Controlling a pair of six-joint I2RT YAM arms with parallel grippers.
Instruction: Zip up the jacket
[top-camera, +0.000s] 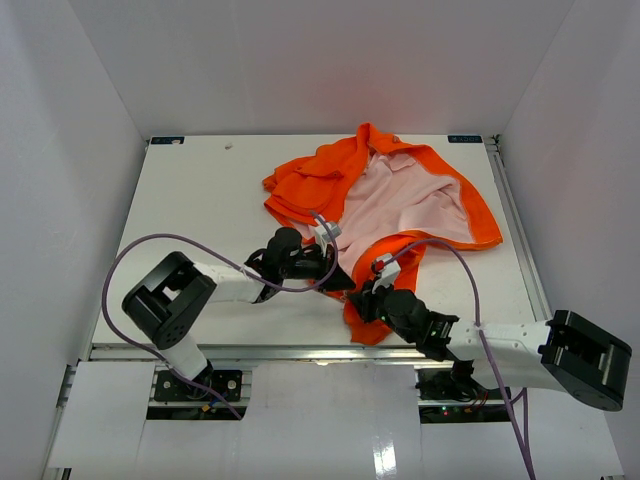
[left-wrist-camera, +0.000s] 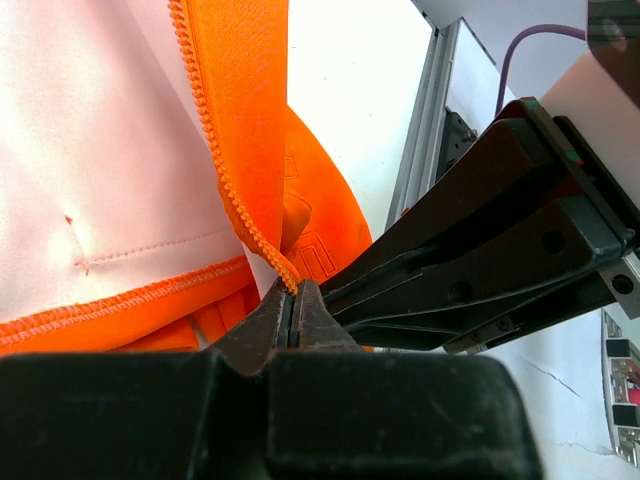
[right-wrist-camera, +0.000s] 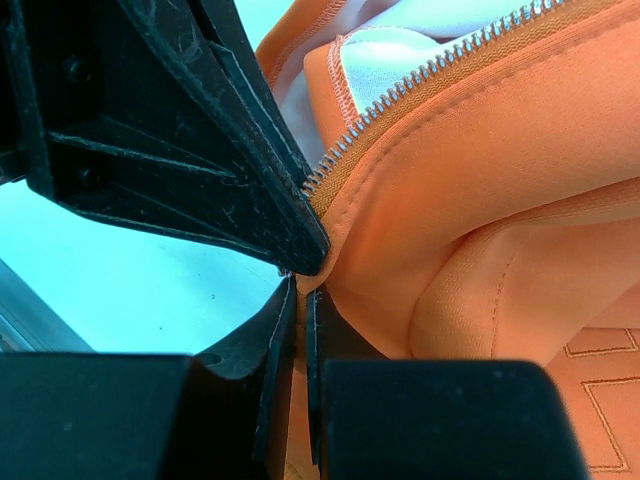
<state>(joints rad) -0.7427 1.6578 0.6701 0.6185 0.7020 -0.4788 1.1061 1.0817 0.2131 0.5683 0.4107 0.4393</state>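
Open table (top-camera: 190, 190) surface extended from the left edge to the jacket (top-camera: 400, 200), which lay spread lining-up from centre to right, its hem near the front edge. The left gripper (top-camera: 338, 281) was clamped on the bottom end of the zipper teeth (left-wrist-camera: 222, 165), a contact resolved only in the left wrist view. Just beside it, the right gripper (top-camera: 366, 297) was closed on the adjoining jacket edge. Only the right wrist view showed fabric between its fingers (right-wrist-camera: 330, 350).

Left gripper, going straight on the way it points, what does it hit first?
The left gripper pinches the zipper end of the jacket; just beyond, probably the right gripper, close ahead.
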